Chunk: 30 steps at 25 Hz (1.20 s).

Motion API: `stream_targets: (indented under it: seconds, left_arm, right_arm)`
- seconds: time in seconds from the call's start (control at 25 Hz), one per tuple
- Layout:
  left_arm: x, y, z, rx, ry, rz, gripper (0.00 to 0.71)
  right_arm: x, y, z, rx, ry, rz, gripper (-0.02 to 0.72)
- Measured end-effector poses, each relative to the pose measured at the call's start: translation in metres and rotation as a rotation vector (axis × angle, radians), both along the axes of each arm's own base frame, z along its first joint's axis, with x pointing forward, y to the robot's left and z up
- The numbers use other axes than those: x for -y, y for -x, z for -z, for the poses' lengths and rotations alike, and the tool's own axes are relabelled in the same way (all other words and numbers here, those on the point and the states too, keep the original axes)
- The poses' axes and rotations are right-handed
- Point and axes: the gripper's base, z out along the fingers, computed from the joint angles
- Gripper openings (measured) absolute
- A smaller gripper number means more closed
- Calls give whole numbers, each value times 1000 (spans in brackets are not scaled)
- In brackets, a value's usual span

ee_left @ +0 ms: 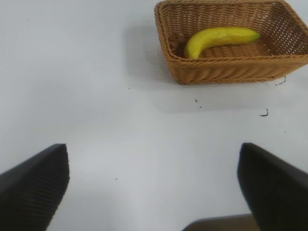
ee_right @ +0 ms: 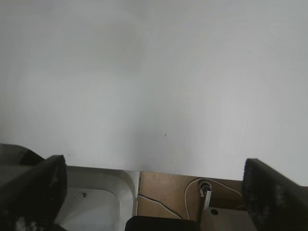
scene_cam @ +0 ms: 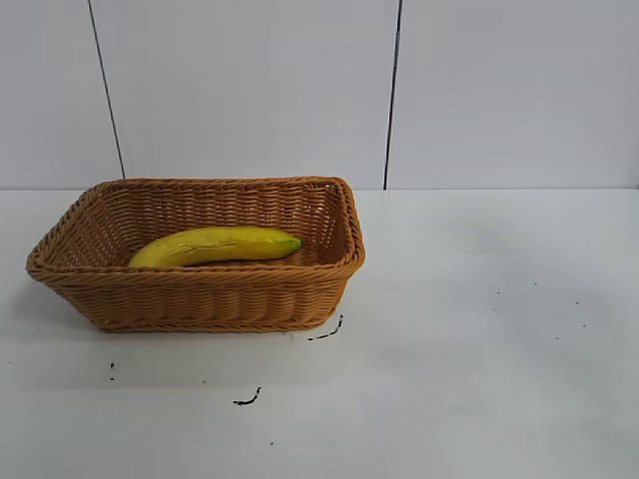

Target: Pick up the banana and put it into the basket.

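Lying inside the basket (scene_cam: 200, 299), the banana (scene_cam: 215, 244), table (scene_cam: 479, 349) bare rightward.

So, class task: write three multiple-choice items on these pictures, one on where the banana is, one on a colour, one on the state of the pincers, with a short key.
1. Where does the banana lie?
A. On the table beside the basket
B. Inside the basket
C. In a pincer

2. What colour is the banana's tip?
A. Green
B. Brown
C. Red

3. How do the left pincer and right pincer stand?
A. Both shut on the banana
B. One shut, one open
C. Both open, holding nothing

Key: B, it rests on the basket's floor; A, the end toward the basket's right wall is green; C, each wrist view shows fingers wide apart over bare table.
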Motion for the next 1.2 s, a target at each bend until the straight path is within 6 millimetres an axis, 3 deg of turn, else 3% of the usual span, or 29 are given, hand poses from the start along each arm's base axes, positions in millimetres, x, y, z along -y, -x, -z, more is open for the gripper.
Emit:
stream_targets:
  seconds: [0.28, 0.72, 1.2]
  left_arm:
    - [0, 0, 0, 0, 0, 0, 690]
    - [0, 0, 0, 0, 0, 0, 690]
    - [0, 0, 0, 0, 0, 0, 690]
  right_arm:
    - [0, 38, -20, 282, -30, -1, 692]
    - [1, 95, -31, 657, -72, -10, 692]
    - [1, 99, -31, 684, -73, -13, 692]
